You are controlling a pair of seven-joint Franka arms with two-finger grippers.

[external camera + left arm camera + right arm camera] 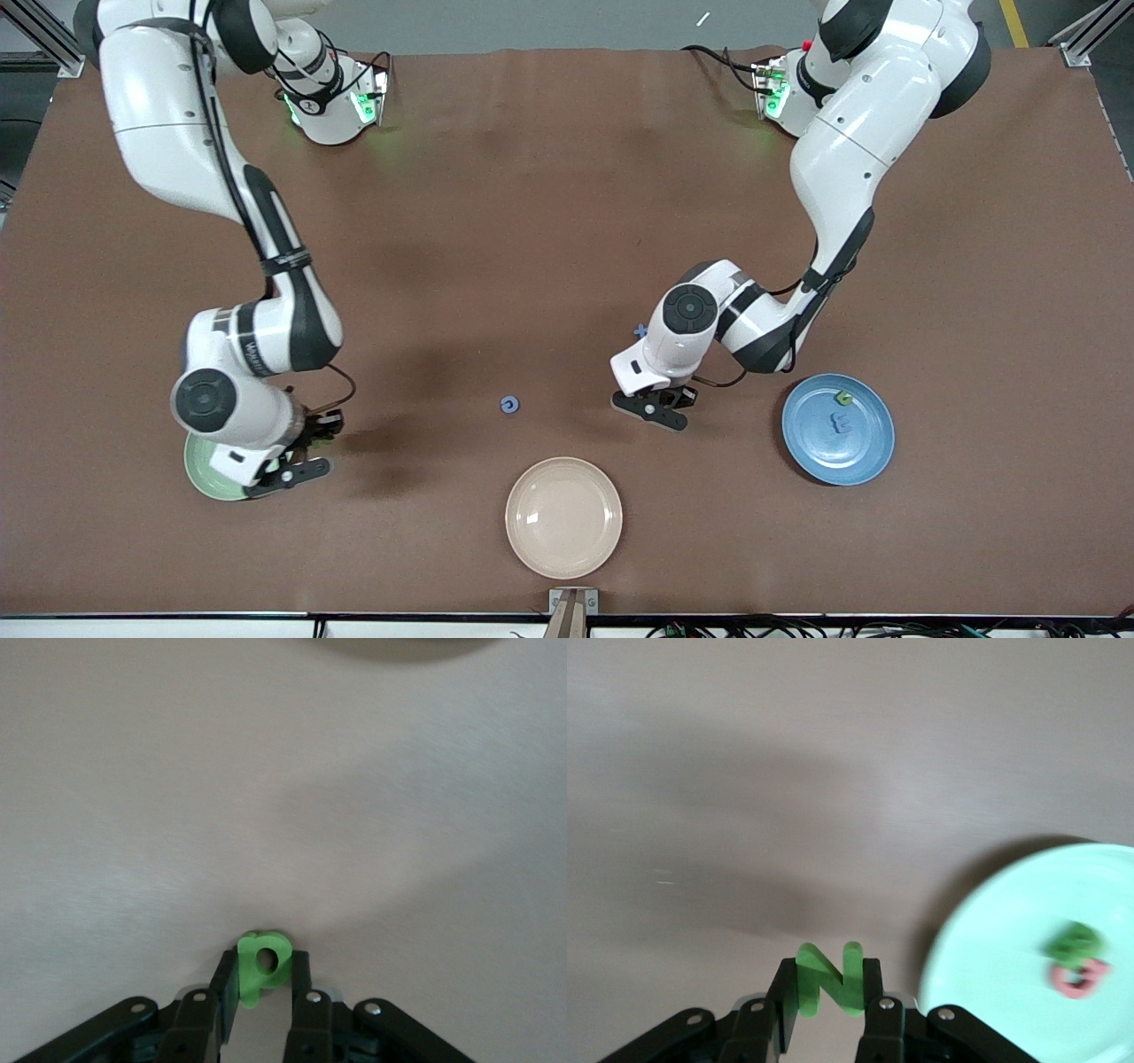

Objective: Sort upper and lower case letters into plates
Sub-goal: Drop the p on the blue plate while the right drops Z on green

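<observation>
My left gripper (264,953) is shut on a small green letter p (249,980), low over the bare table; it shows in the front view (653,409) between the blue plate (824,456) and a loose blue letter (509,405). My right gripper (828,962) is shut on a green letter N (832,987) and hangs at the edge of the pale green plate (992,939), which the right arm mostly hides in the front view (205,476). That plate holds a green letter (1074,942) and a red one (1081,976). The blue plate holds a blue letter (840,424) and a small green one (844,398).
A cream-beige plate (563,517) lies near the front edge at mid-table. A small blue letter x (640,331) peeks out beside the left arm's wrist. Both arms reach low over the front half of the brown table (532,221).
</observation>
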